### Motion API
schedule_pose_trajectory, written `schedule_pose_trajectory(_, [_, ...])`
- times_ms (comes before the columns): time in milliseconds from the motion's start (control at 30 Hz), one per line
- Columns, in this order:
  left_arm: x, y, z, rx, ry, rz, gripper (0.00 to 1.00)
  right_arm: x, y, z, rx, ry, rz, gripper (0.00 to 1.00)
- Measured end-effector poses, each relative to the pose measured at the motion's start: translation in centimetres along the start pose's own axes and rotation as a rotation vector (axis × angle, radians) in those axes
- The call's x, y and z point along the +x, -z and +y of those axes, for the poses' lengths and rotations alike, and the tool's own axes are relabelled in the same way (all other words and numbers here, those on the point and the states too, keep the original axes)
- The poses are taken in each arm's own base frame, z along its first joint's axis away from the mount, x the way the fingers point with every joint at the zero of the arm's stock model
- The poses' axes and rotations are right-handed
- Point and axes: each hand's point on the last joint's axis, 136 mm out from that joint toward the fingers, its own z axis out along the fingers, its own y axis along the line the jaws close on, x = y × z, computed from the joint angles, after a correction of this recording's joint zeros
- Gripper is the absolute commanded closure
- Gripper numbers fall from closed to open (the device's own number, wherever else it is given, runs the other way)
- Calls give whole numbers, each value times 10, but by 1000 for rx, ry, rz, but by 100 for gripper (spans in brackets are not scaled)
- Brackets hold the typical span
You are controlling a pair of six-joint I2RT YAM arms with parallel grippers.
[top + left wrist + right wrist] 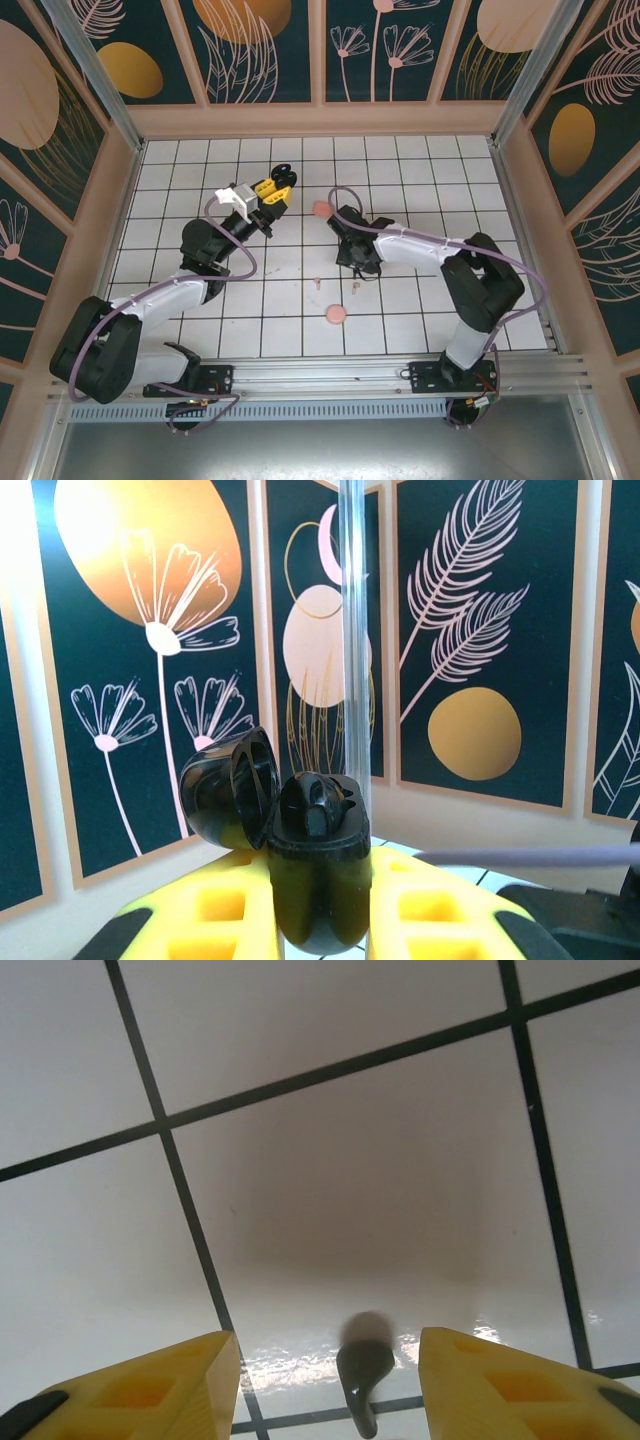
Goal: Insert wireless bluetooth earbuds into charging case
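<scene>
Charging case [320, 865] — lid open, contents unclear — gripped by left pincer [320, 920], right pincer [328, 1355] parted astride earbud [362, 1368]

Bright even overhead light, broad soft shadow and glare patch on the glossy table [350, 1110], dark earbud [362, 1368] blurred close-up, left wrist view's upper-left corner overexposed.

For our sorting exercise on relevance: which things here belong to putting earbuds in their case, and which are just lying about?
Job: black charging case, lid open, in the left gripper; dark earbud between the open fingers of the right gripper; tiny pale buds on the tiles.
Lying about: two pink round pieces, untouched; flower wall panels.
</scene>
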Motion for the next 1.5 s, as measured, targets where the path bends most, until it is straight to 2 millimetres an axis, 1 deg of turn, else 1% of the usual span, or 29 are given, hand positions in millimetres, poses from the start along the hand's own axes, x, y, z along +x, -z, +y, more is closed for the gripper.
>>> schedule_pose_trajectory(133, [-1, 1, -1, 4, -2, -3, 100, 6, -9, 0, 24, 5, 12, 53])
schedule_pose_trajectory(267, [-3, 2, -3, 12, -3, -7, 100, 6, -12, -2, 38, 4, 11, 56])
schedule_pose_trajectory(433, [-3, 3, -4, 16, -3, -6, 100, 7, -14, -3, 46, 3, 10, 60])
schedule_pose_trajectory(767, [-3, 3, -6, 27, -3, -4, 100, 11, -19, -9, 59, 4, 18, 63])
schedule_pose_trajectory(1267, [-2, 3, -6, 27, -3, -4, 100, 12, -20, -12, 47, -11, 6, 70])
schedule_pose_trajectory(1400, [-2, 3, -6, 27, -3, -4, 100, 12, -20, -13, 38, -19, -1, 73])
schedule_pose_trajectory(1500, [-2, 3, -6, 26, -2, -3, 100, 13, -20, -14, 37, -21, -2, 79])
